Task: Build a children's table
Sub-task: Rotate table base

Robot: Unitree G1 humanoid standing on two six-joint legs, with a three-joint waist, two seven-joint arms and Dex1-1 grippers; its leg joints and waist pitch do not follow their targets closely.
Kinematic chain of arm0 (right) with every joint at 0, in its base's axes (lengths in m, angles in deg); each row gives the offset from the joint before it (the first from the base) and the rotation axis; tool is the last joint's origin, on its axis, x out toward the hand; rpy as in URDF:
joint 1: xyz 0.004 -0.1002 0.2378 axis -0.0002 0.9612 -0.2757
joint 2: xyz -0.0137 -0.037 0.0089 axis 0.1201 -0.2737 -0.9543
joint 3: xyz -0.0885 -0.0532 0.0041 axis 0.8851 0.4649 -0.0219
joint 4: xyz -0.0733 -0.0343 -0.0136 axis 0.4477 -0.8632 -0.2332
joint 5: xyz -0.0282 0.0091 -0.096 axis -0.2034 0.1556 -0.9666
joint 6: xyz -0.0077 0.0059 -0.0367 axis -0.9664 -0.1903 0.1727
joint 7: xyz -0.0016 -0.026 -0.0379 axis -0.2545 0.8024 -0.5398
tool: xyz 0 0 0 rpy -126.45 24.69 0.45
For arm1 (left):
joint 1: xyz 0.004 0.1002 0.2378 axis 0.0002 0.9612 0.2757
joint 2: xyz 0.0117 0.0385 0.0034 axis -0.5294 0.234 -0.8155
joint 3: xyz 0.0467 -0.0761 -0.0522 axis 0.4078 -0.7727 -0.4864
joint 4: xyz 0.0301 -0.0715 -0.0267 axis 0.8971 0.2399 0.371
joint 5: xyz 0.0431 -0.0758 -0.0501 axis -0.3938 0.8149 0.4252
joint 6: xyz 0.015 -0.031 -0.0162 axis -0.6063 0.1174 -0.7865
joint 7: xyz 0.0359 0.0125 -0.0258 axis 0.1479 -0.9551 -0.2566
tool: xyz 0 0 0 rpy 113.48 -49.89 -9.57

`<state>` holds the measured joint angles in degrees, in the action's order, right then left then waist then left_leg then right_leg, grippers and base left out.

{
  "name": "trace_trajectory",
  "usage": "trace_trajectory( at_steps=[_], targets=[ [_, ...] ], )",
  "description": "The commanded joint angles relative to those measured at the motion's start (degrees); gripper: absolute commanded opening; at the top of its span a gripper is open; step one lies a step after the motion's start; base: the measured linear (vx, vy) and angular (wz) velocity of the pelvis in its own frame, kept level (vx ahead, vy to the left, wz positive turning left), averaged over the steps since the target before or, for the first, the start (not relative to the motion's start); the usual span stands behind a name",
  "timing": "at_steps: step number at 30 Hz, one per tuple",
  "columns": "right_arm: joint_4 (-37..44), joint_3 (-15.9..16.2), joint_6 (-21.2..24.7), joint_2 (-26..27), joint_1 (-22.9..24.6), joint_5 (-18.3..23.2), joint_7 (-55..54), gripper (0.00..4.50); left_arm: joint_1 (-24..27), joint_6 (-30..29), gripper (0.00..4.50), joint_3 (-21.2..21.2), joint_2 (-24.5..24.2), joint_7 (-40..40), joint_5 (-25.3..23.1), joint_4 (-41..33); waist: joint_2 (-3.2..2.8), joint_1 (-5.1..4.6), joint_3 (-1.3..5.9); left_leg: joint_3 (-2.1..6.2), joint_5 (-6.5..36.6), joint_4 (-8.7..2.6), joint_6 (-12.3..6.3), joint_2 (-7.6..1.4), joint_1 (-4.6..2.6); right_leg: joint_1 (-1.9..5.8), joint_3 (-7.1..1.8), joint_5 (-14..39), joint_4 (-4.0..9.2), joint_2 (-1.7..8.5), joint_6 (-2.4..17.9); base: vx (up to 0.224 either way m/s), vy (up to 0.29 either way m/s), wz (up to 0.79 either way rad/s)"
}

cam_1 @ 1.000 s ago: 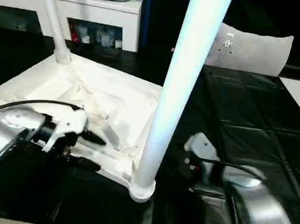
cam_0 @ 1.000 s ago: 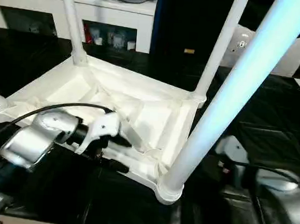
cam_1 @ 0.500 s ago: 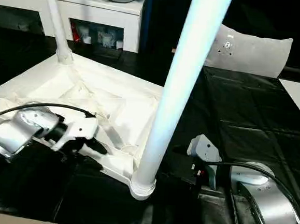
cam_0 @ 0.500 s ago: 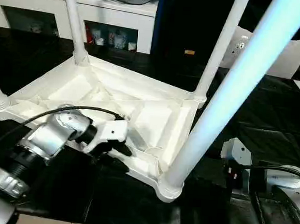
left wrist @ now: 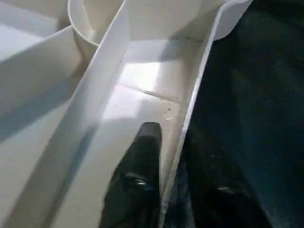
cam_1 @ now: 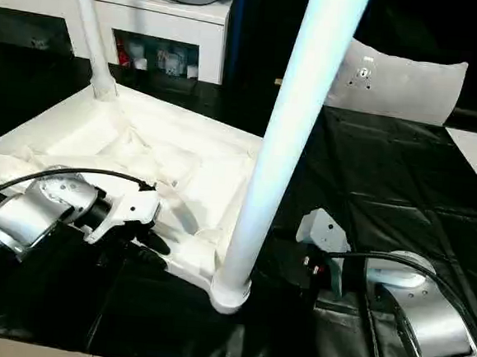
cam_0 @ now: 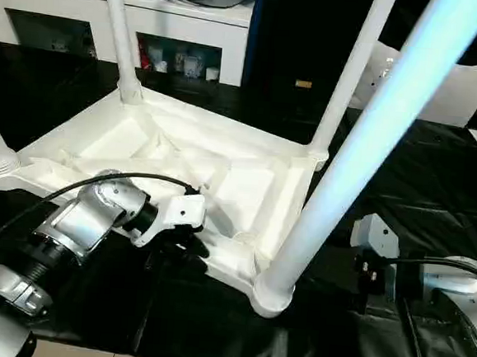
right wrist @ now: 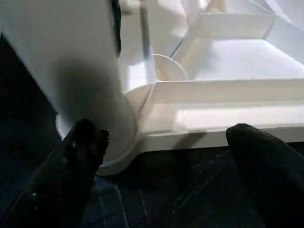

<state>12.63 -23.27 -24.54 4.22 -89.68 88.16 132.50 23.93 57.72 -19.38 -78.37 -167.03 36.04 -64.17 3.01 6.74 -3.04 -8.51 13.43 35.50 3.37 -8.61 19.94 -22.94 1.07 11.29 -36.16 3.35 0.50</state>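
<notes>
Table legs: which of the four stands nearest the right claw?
The near-corner white tapered tubular leg, the one closest to the camera. Its socket base sits just beside the right claw; the other three stand at farther corners of the upturned white plastic tabletop.

Background furniture and floor cover

White cabinet along the far edge of the black sheet; grey pillow at its far right.

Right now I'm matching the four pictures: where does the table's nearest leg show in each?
Left eye: near leg, right of centre, running up to the top edge.
Right eye: same leg, near centre.
Left wrist: the leg is not in it.
Right wrist: the leg's base.
Shared landmark: the corner socket at its foot, also.
</notes>
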Motion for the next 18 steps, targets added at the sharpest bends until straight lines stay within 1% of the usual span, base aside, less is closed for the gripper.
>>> trace_trajectory(
  at_steps=[1, 2, 3, 5, 6, 7, 8, 10, 11, 13, 15, 17, 18],
  targets=[
    [-0.7, -0.6, -0.4, 0.1, 0.1, 0.5, -0.3, 4.50, -0.8, -3.0, 0.53, -0.7, 0.7, 4.7, -1.6, 0.7, 0.03, 0.21, 2.87, 0.99, 6.8, -5.05, -1.52, -4.21, -0.10, 2.73, -2.37, 12.5, 4.38, 5.22, 12.3, 0.000, 0.000, 0.00],
    [-1.4, -1.1, -0.8, 0.3, -0.1, 0.2, -1.0, 4.50, -0.6, -5.5, 0.48, -1.2, 1.3, 6.7, -1.7, 0.6, 0.07, 0.18, 2.92, 0.96, 6.8, -4.99, -1.44, -4.18, -0.07, 2.78, -2.39, 12.2, 4.30, 5.29, 12.5, 0.000, 0.000, 0.00],
    [-2.1, -1.3, -1.2, 0.5, -0.4, -0.2, -1.5, 4.50, -0.4, -7.2, 0.45, -1.6, 1.6, 7.8, -1.8, 0.4, 0.52, 0.16, 2.94, 0.95, 6.4, -4.97, -1.51, -4.12, 0.10, 2.94, -2.35, 12.1, 4.33, 5.35, 12.6, 0.000, 0.000, 0.00],
    [-2.8, -1.5, -1.6, 0.7, -0.8, -0.6, -2.0, 4.50, -0.3, -8.3, 0.39, -1.9, 1.8, 8.4, -1.8, 0.1, 0.38, -0.03, 2.94, 1.02, 5.5, -4.97, -1.56, -4.02, 0.38, 3.13, -2.28, 12.2, 4.32, 5.40, 12.5, 0.000, 0.000, 0.00],
    [-3.8, -1.6, -2.3, 1.0, -1.2, -1.4, -3.0, 4.50, 0.1, -9.9, 0.35, -2.2, 2.1, 9.4, -2.0, -0.4, 0.38, -0.09, 3.00, 1.00, 5.3, -4.90, -1.68, -3.95, 0.38, 3.16, -2.29, 12.0, 4.34, 5.34, 12.3, 0.000, 0.000, 0.00],
    [-4.8, -2.0, -2.7, 1.4, -1.5, -2.4, -4.7, 4.50, 0.8, -11.5, 0.29, -2.6, 2.6, 10.7, -2.0, -1.2, 0.43, -0.59, 2.98, 0.89, 5.0, -4.82, -1.74, -3.87, 0.36, 3.02, -2.27, 11.7, 4.38, 5.25, 12.5, 0.000, 0.000, 0.00],
    [-5.2, -2.3, -2.6, 1.5, -1.5, -3.0, -6.0, 4.50, 1.3, -12.7, 0.24, -2.9, 3.0, 11.5, -2.1, -1.8, 0.34, -0.70, 3.02, 0.87, 4.9, -4.78, -1.72, -3.85, 0.34, 3.06, -2.26, 11.7, 4.35, 5.27, 12.6, 0.000, 0.000, 0.00],
    [-4.8, -2.8, -2.4, 1.7, -1.0, -3.2, -7.1, 4.50, 1.9, -14.8, 0.14, -3.5, 3.9, 13.1, -2.0, -2.3, 0.42, -1.04, 2.98, 0.85, 4.8, -4.78, -1.82, -3.82, 0.46, 3.17, -2.25, 11.9, 4.43, 5.14, 12.5, 0.000, 0.000, 0.00],
    [-4.4, -3.1, -2.3, 1.6, -0.7, -3.2, -7.3, 4.50, 2.1, -16.0, 0.11, -3.8, 4.6, 14.0, -1.9, -2.6, 0.39, -1.06, 2.96, 0.84, 4.9, -4.75, -2.13, -3.85, 0.37, 3.07, -2.25, 12.1, 4.52, 5.09, 12.4, 0.000, 0.000, 0.00],
    [-4.2, -3.2, -2.2, 1.5, -0.5, -3.4, -7.6, 4.50, 2.1, -16.2, 0.04, -4.2, 5.2, 14.8, -1.4, -2.9, 0.29, -1.02, 2.92, 0.85, 5.2, -4.77, -2.59, -3.92, 0.34, 3.06, -2.27, 12.3, 4.56, 5.11, 12.6, 0.000, 0.000, 0.00],
    [-6.2, -3.4, -3.5, 1.3, -0.8, -3.5, -7.2, 4.50, 2.1, -16.0, 0.04, -4.4, 5.5, 15.2, -0.9, -3.2, 0.34, -1.04, 2.93, 0.85, 5.4, -4.74, -2.86, -3.93, 0.38, 3.04, -2.23, 12.4, 4.62, 5.12, 12.6, 0.000, 0.000, 0.00],
    [-10.5, -3.7, -6.1, 1.4, -1.8, -3.6, -6.6, 4.50, 2.3, -16.6, 0.04, -4.6, 5.5, 15.1, 0.0, -4.2, -0.20, -1.08, 2.95, 0.88, 6.2, -4.77, -2.73, -3.95, 0.30, 2.90, -2.22, 13.1, 4.69, 5.20, 12.9, 0.000, 0.000, 0.00],
    [-10.5, -3.7, -6.1, 1.4, -1.8, -3.6, -6.6, 4.50, 2.3, -16.6, 0.04, -4.6, 5.5, 15.1, 0.0, -4.2, -0.03, -1.20, 2.96, 0.83, 6.4, -4.75, -2.70, -3.91, 0.28, 2.89, -2.17, 13.1, 4.79, 5.15, 13.2, 0.000, 0.000, 0.00]
  ],
)
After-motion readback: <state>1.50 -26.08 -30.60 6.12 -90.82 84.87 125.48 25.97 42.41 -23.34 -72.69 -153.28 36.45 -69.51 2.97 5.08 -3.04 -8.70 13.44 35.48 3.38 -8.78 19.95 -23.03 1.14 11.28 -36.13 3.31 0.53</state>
